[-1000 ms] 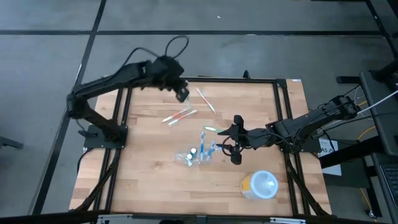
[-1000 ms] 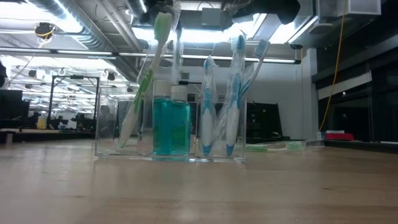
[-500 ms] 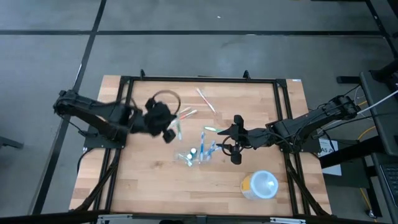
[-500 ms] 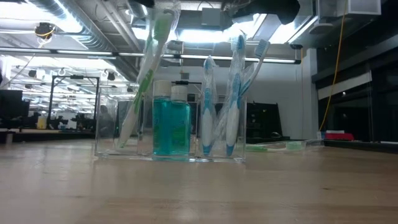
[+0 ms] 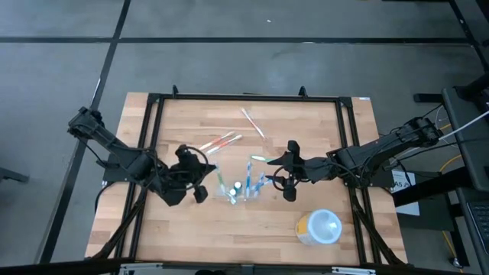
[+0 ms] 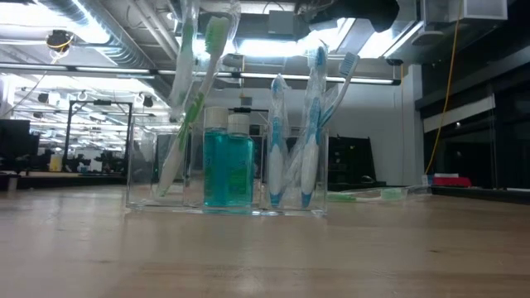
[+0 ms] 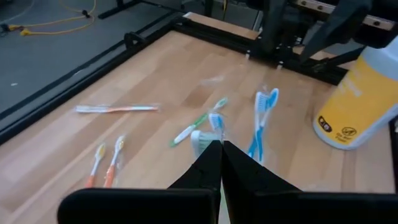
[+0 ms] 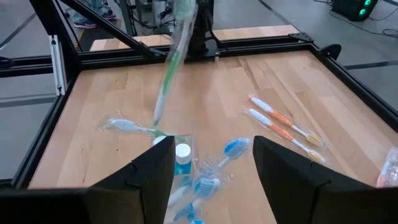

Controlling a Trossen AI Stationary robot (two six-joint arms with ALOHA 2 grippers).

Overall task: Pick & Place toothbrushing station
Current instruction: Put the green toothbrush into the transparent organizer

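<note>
The toothbrushing station (image 5: 241, 189), a clear holder (image 6: 224, 174), stands on its base mid-table with teal bottles and several toothbrushes upright in it. My left gripper (image 5: 203, 191) sits just left of it, shut on a wrapped green toothbrush (image 8: 168, 68) that slants down over the holder's left end. Whether the brush's lower tip is inside the holder, I cannot tell. My right gripper (image 5: 281, 173) waits open, right of the station, fingers spread (image 8: 212, 146) and touching nothing. My left gripper pinches the wrapped green toothbrush between its two shut fingers (image 7: 211, 163), at the brush's upper end (image 8: 181, 7). The brush hangs below the fingers, tilted and clear of the table, with its lower end (image 8: 157, 115) over the station. The picture's top edge cuts off the exact contact.
Two orange toothbrushes (image 5: 219, 142) and a wrapped one (image 5: 252, 122) lie toward the far edge. A green-and-white one (image 5: 263, 158) lies beside the station. A round white and yellow container (image 5: 319, 227) stands near right. Black frame rails (image 5: 244, 97) border the table.
My left gripper, staying shut, has swung from the table's far edge toward the near side and down to the station's left side, carrying the green toothbrush. The brush now hangs over the holder's left end. My right gripper has kept still.
</note>
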